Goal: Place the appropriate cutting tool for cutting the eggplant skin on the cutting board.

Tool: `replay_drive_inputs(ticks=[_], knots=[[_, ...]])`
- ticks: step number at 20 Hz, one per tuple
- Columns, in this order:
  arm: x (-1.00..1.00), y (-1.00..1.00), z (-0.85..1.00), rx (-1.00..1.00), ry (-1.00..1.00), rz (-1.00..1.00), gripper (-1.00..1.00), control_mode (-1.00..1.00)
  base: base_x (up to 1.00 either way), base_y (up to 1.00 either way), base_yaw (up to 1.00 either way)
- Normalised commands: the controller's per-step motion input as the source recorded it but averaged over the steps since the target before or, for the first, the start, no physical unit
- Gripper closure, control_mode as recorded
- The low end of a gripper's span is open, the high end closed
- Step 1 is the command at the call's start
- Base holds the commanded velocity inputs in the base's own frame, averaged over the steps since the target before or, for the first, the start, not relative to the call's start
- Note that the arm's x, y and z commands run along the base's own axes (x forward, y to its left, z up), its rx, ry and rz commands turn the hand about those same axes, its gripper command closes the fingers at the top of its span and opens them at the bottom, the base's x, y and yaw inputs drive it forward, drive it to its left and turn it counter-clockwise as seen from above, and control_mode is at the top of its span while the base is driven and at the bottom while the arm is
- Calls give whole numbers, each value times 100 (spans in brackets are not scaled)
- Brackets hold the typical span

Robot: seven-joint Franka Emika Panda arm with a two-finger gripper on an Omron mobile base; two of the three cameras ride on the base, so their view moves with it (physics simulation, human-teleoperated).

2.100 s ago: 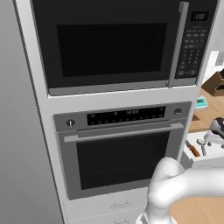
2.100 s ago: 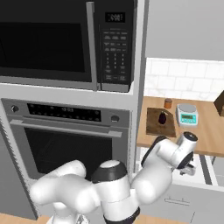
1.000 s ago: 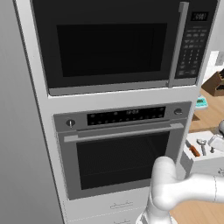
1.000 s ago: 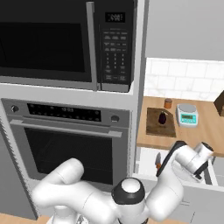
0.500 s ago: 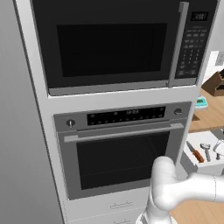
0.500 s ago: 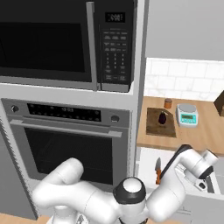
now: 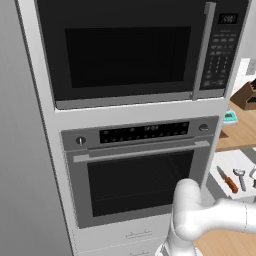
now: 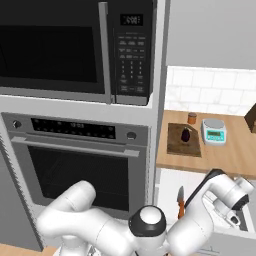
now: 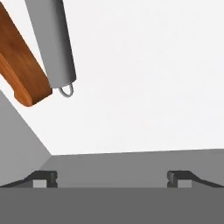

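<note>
The microwave display (image 8: 132, 20), keypad (image 8: 131, 65) and oven panel (image 7: 145, 132) bore marks too small to read.

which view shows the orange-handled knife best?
Left base view: the orange-handled knife lies whole in the open white drawer, blade and handle clear, beside the silvery peeler. The right base view shows it upright-looking, lower handle hidden by the arm. The hand view catches just a wooden-brown handle end, likely this knife.

Knife (image 7: 228, 180) beside cutting tool (image 7: 240, 178) in drawer (image 7: 220, 167), eggplant (image 8: 186, 134) on cutting board (image 8: 176, 145)
</note>
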Motion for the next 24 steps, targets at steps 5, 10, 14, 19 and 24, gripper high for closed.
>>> replay_drive_inputs(ticks=[5,10,14,19,24], knots=[[-36,0,35,0,5,-1,-100,-100,0,0,0],[-91,-9,8,3,7,-7,-100,-100,0,0,0],[-47,-11,33,7,2,-4,-100,-100,0,0,0],[28,0,61,7,-1,-4,-100,-100,0,0,0],[11,5,2,5,-4,-1,-100,-100,0,0,0]])
